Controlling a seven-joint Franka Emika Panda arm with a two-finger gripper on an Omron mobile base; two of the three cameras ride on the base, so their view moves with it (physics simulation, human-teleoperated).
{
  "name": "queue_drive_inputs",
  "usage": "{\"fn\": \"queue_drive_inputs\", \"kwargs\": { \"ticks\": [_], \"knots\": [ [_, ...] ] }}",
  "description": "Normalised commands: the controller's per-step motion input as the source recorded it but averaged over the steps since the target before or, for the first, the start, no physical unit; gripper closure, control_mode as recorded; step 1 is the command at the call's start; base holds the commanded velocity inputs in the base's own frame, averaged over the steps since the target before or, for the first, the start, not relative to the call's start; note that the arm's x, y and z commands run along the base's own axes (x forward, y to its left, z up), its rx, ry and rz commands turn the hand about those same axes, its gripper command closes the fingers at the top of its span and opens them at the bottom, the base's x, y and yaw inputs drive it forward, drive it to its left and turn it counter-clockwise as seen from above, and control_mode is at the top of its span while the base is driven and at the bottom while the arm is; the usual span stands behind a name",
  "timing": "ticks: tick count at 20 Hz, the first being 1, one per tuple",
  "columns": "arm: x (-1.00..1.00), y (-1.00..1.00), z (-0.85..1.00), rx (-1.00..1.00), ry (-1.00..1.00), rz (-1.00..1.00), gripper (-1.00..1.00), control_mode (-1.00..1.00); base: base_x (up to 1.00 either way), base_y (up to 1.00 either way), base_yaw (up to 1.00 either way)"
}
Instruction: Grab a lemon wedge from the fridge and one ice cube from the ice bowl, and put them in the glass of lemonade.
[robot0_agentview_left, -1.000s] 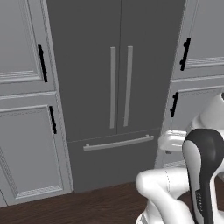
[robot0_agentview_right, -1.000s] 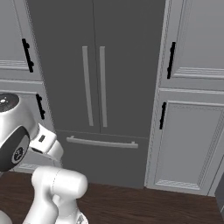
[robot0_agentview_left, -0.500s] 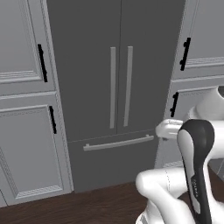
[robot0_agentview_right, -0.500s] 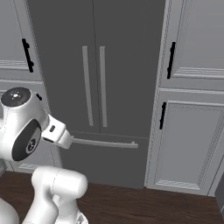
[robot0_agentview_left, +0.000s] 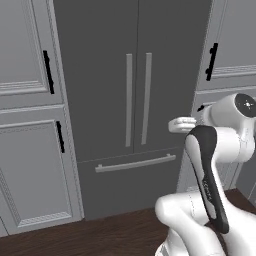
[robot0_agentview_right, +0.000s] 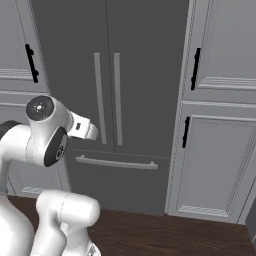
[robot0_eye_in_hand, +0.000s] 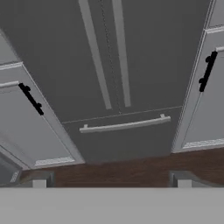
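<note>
The fridge (robot0_agentview_left: 100, 75) stands straight ahead with both dark grey doors shut, also seen in the right base view (robot0_agentview_right: 145, 75) and the hand view (robot0_eye_in_hand: 144, 52). Two long grey bar handles (robot0_agentview_left: 137, 100) run down its middle, and a drawer handle (robot0_agentview_left: 135, 163) crosses below them. My gripper (robot0_eye_in_hand: 111, 181) is open with nothing between its fingertips (robot0_eye_in_hand: 39, 181), and it points at the lower doors from a short distance. The white hand (robot0_agentview_left: 181, 124) hovers in front of the right door, level with the handles' lower ends. The lemon wedge is hidden behind the doors. The ice cube, ice bowl and glass of lemonade are out of view.
Light grey panelled cabinets (robot0_agentview_left: 30, 150) with black handles flank the fridge on the left and on the right (robot0_agentview_right: 220, 150). Dark wood floor (robot0_eye_in_hand: 131, 168) runs along the base of the fridge. My own arm's elbow (robot0_agentview_left: 205, 165) rises in the lower right of the left base view.
The arm has unfolded upward, and the hand has risen and swung toward the fridge doors. The jaws stayed open. The fridge and cabinets have not shifted.
</note>
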Motion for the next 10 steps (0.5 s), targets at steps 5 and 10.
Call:
{"fn": "queue_drive_inputs", "kwargs": {
  "ticks": [5,10],
  "knots": [
    [0.85,0.0,0.47,-0.05,-0.04,0.04,-1.0,-1.0,0.0,0.0,0.0],
    [0.81,-0.03,0.36,0.0,0.03,0.03,-1.0,-1.0,0.0,0.0,0.0]
  ]
}}
